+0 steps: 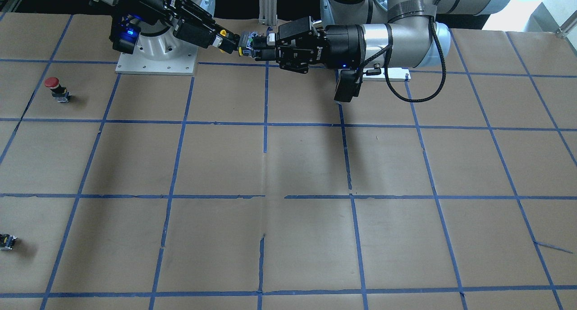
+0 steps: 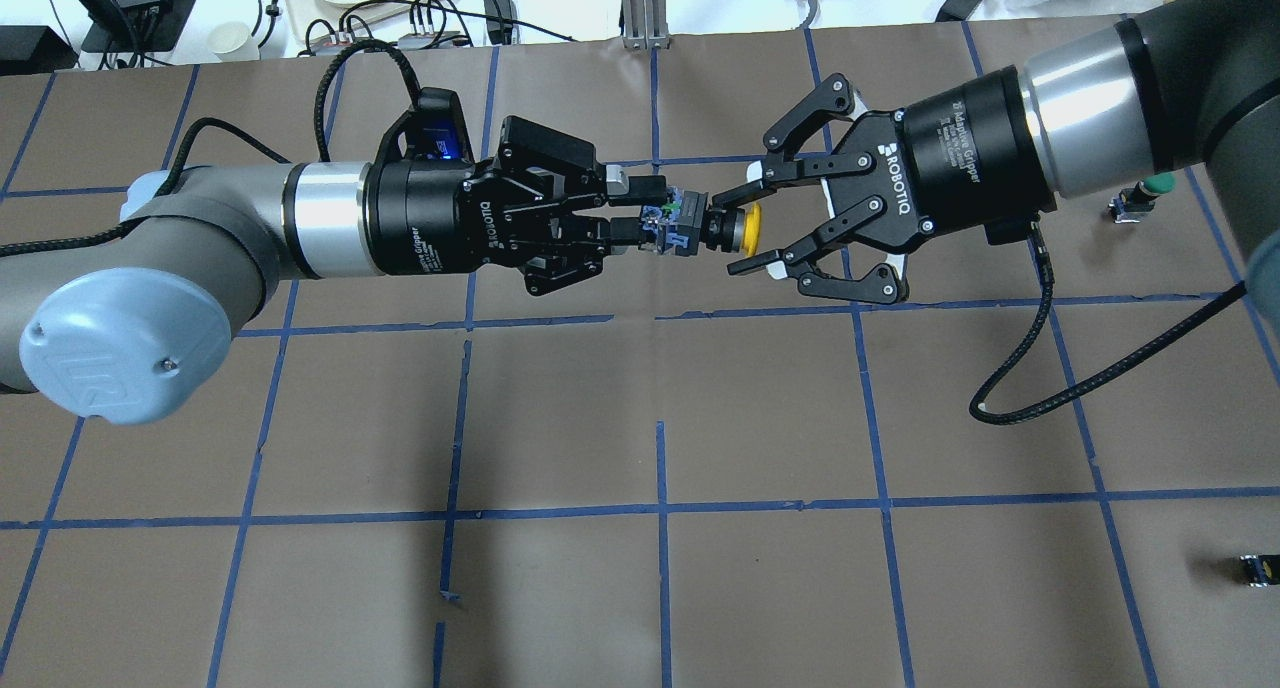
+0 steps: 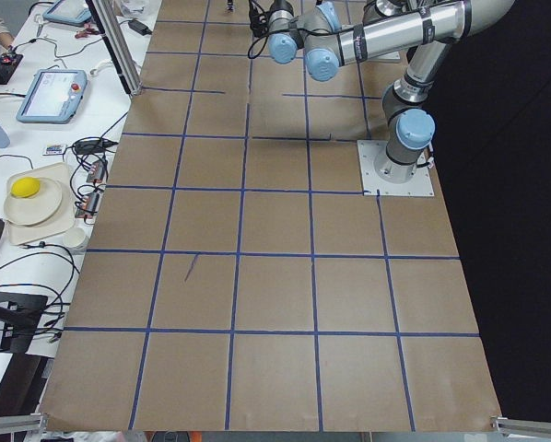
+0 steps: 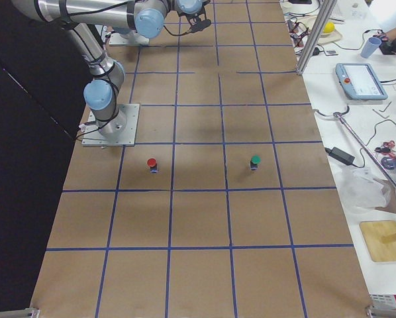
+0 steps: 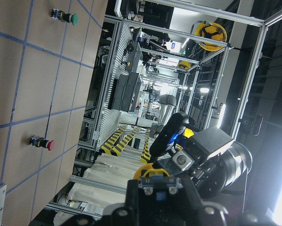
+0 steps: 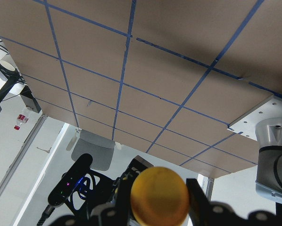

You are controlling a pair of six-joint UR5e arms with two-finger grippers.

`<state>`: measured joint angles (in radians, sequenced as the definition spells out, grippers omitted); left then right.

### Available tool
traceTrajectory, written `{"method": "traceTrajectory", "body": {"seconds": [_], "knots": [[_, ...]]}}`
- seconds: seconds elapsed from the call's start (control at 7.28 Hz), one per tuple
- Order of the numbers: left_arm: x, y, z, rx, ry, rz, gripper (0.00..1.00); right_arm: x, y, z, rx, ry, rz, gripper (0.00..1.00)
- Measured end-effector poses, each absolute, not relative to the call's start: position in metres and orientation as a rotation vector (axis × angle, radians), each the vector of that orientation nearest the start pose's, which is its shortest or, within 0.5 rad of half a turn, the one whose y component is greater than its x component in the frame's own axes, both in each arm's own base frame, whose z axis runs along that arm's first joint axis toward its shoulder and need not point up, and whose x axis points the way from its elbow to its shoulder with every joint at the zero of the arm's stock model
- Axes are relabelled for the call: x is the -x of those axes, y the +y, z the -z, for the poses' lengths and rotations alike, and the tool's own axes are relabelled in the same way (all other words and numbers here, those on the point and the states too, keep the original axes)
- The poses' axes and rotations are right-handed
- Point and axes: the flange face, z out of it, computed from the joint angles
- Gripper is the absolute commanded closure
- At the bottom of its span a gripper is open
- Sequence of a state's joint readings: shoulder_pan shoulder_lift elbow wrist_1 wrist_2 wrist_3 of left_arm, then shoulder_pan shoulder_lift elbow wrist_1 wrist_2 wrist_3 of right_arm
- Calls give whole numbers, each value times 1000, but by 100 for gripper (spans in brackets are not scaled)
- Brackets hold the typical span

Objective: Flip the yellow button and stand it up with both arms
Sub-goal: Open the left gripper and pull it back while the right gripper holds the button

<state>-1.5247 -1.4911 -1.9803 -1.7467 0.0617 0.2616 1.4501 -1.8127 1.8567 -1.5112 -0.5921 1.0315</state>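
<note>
The yellow button (image 2: 748,230) hangs in the air over the table's far middle, lying level. My left gripper (image 2: 655,213) is shut on its black and grey block body (image 2: 678,226), with the cap pointing at the right gripper. My right gripper (image 2: 745,228) is open, with one finger on each side of the yellow cap and a gap on both sides. In the front view the left gripper (image 1: 259,48) meets the right gripper (image 1: 230,40) near the robot's base. The cap fills the bottom of the right wrist view (image 6: 160,195).
A red-capped button (image 1: 54,87) stands on the table on the robot's right side. A green-capped button (image 2: 1140,196) stands farther out on that side. The brown table has blue tape grid lines (image 2: 660,508).
</note>
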Motion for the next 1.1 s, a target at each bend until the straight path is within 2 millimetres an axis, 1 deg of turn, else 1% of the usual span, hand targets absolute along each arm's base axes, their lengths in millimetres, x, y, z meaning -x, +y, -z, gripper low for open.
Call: {"method": "traceTrajectory", "body": {"seconds": [0.14,0.69,0.82,0.96,1.1], "knots": [[213,-432,-406,-223,-1615,187,0,-168,-407,-492,-1268,1836,-627,76],[213,-432,-406,-267,-1627,239,0,-164,-409,-496,-1261,1846,-598,76],[212,-431,-407,-258,-1671,249,0,-158,-413,-496,-1249,1867,-554,76],[208,-431,-407,-225,-1765,248,0,-147,-420,-492,-1224,1927,-479,76],[200,-433,-406,-174,-1889,219,0,-133,-426,-483,-1165,2031,-391,76]]}}
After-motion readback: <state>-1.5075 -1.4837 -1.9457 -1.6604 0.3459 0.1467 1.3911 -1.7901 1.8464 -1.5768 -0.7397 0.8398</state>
